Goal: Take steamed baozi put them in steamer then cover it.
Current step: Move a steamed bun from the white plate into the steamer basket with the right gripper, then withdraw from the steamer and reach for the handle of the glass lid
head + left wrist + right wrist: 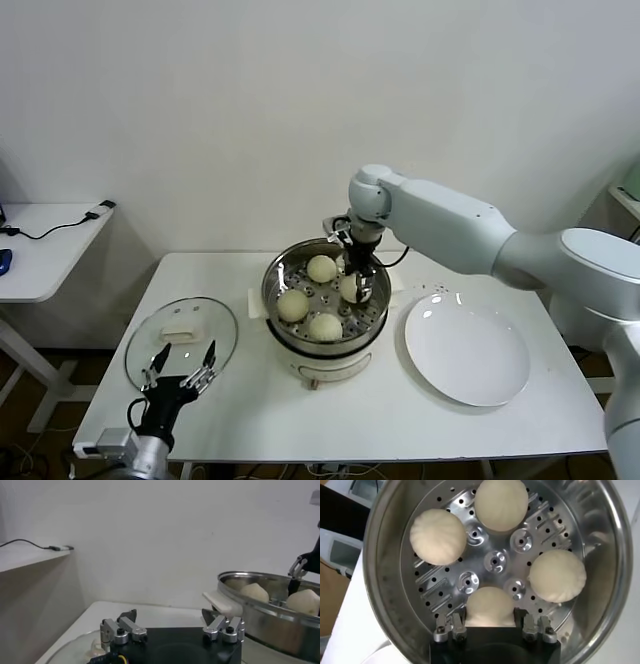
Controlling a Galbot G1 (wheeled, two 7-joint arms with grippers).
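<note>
The right gripper [359,285] reached down into the steamer [272,290], its fingers [451,629] closed on the fourth of the steamed baozi [490,607], which sat on the perforated tray [496,560] at the side nearest the right arm; the other three buns (one at the back, one at the left, one at the front in the head view) lay spaced round the tray's centre, apart from one another; the steamer stood uncovered on its white base [318,368] in the middle of the table [400,410]. The cover [181,338] lay flat on the table to the steamer's left; the left gripper [180,365] hung over its near edge with its jaws spread wide, holding nothing. A white plate [467,352] rested to the steamer's right, just beside it.
</note>
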